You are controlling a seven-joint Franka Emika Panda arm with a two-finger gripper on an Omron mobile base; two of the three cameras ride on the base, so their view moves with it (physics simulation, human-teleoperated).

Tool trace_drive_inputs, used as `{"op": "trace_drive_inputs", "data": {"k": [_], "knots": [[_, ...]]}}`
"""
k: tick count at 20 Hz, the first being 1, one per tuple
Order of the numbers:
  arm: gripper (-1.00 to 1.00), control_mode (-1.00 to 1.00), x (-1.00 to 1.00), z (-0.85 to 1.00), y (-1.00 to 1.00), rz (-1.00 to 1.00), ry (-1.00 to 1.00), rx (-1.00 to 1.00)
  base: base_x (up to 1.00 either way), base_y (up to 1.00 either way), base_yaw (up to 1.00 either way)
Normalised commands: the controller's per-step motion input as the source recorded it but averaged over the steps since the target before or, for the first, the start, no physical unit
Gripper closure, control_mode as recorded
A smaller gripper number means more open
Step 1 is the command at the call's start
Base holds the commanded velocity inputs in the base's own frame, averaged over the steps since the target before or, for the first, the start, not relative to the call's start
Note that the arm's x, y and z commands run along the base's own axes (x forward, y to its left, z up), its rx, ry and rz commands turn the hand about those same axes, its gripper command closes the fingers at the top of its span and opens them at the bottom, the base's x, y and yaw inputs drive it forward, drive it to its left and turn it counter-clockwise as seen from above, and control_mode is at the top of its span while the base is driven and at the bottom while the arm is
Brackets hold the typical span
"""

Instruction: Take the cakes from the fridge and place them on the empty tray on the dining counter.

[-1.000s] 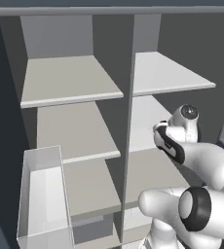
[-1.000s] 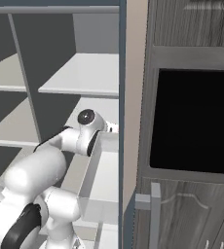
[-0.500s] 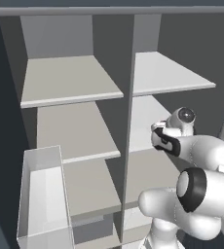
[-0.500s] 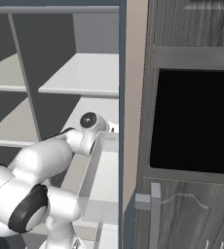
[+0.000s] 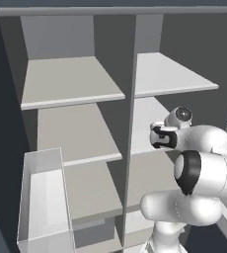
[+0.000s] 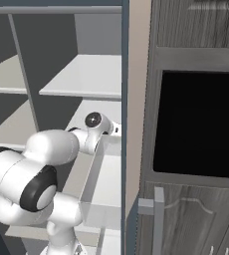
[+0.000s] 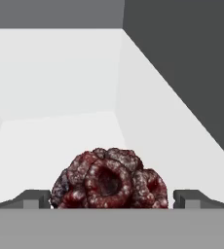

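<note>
A dark red-brown round cake (image 7: 109, 180) sits on a pale shelf floor, close in front of the hand camera. My gripper (image 7: 111, 200) is open, with one fingertip (image 7: 36, 198) left of the cake and the other to its right; neither visibly touches it. In the base views the arm reaches into the open fridge (image 5: 76, 79), its wrist (image 5: 164, 137) at the middle shelf right of the divider. The yellow-orange cake, the tray and the dining counter are out of view.
A clear door bin (image 5: 41, 197) hangs at the lower left of the left base view. Another clear bin (image 6: 104, 174) stands by my forearm. A grey wood-grain cabinet with a black panel (image 6: 196, 124) stands right of the fridge. A vertical divider (image 5: 130, 123) splits the shelves.
The arm's lower joints have turned and the wrist has edged a little deeper into the fridge. The jaws have stayed wide apart.
</note>
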Motion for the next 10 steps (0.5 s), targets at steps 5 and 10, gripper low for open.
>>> {"op": "trace_drive_inputs", "data": {"k": [5, 10], "knots": [[-1.0, -1.0, 0.0, -0.26, 0.0, 0.0, 0.07, 0.0, 0.0, 0.0, 0.0], [-1.0, -1.0, 0.15, -0.22, 0.0, 0.0, 0.01, 0.0, 0.0, 0.0, 0.0]]}}
